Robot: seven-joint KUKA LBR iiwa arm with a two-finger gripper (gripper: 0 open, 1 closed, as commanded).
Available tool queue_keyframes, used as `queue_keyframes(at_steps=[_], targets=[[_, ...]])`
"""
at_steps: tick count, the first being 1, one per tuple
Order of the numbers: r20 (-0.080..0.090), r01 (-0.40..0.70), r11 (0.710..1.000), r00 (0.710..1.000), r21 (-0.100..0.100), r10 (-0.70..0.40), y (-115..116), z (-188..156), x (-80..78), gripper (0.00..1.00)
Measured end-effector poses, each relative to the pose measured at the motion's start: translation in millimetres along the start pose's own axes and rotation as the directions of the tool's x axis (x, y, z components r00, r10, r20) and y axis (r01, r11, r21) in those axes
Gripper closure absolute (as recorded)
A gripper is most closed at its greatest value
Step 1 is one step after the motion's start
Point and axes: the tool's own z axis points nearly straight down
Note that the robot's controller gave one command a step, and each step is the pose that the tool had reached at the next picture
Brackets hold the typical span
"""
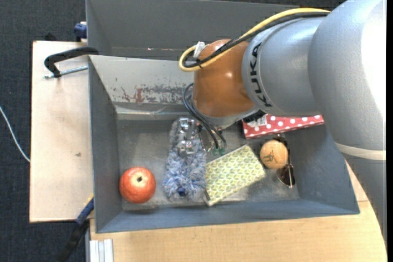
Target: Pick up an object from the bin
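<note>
My gripper (187,135) is low inside the grey bin (101,132), near the middle of the floor and slightly toward the 12 o'clock wall. The orange wrist cover (221,80) is directly above it, and my arm (307,64) enters from 3 o'clock. The gripper's state cannot be told: the metal end is seen from above against a cluttered background. It stands over the 12 o'clock end of a blue-and-white fuzzy cloth (184,176), which lies bunched and stretches from under the gripper toward the 6 o'clock wall. Whether the gripper touches the cloth cannot be told. A green patterned pad (234,173) lies flat just beside the cloth at its 3 o'clock side, apparently touching its edge. A red apple (137,184) sits at 7 o'clock from the gripper, near the cloth but apart from it, close to the bin's corner. A red box with white dots (284,124) lies at 3 o'clock from the gripper, partly under my arm. A brown ball (274,154) rests just below that box, near the pad's corner. A small dark item (286,176), not identifiable, lies at 5 o'clock from the ball.
</note>
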Motion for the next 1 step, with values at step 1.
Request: queue_keyframes(at_steps=[1], targets=[[0.003,0.095,0.996,0.996,0.005,-0.095,-30.5,-196.8,25.2,1.00]])
